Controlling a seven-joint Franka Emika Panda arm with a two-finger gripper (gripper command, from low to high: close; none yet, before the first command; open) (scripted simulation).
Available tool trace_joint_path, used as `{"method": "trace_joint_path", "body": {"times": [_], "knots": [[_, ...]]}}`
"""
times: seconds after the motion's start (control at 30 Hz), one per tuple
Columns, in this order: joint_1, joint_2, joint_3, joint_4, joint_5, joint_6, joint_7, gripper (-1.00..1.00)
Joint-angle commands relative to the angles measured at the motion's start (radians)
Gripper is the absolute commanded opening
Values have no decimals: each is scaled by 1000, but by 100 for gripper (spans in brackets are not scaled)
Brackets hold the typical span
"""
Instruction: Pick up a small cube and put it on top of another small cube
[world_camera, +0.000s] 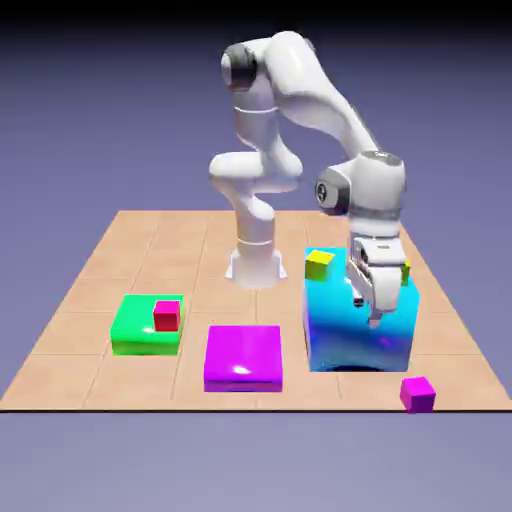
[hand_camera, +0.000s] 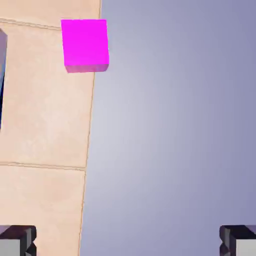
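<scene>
Glossy magenta-purple small cube (world_camera: 417, 393), nearest the camera in the exterior view, is seen at the front edge of the tiled tan counter (world_camera: 210, 255), close to the corner at the exterior view's right. Because it is set so near that edge, it could be tipped off by a slight sideways nudge from a badly centred finger. Behind it, a large glossy blue block (world_camera: 352, 325) is stood, with a small yellow cube (world_camera: 320, 264) on its top. The white two-finger end effector (world_camera: 374, 318) is seen in front of or above the block; which of these cannot be told. If the descent were begun without enough clearance, the block's top or side could be struck and the yellow cube jolted. Further to the left, a wide flat magenta slab (world_camera: 244, 356) and a flat green block (world_camera: 147, 325) bearing a red-pink small cube (world_camera: 166, 316) are seen; by similarity of colour, the slab could be mistaken for the target.

In the hand view, the fingers are held wide apart, with nothing between them. The magenta cube is shown off to the upper left, partly over the counter's edge line, so a descent made without realignment would probably be closed on air beyond the counter.
</scene>
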Motion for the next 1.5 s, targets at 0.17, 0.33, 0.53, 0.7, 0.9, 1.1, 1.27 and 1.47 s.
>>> {"method": "trace_joint_path", "body": {"times": [0.17, 0.33, 0.53, 0.7, 0.9, 1.1, 1.27, 1.47], "knots": [[-2, 180, 88, 169, -55, -151, -261, 0], [-4, 329, 161, 310, -100, -276, -478, 0], [-6, 509, 248, 479, -155, -427, -739, 0], [-8, 658, 321, 620, -201, -553, -957, 0], [-10, 838, 409, 789, -255, -703, -1218, 0], [-35, 904, 391, 692, -299, -582, -1226, -100], [-11, 860, 420, 810, -262, -722, -1250, -100], [47, 642, 320, 666, -223, -699, -1290, -100]]}}
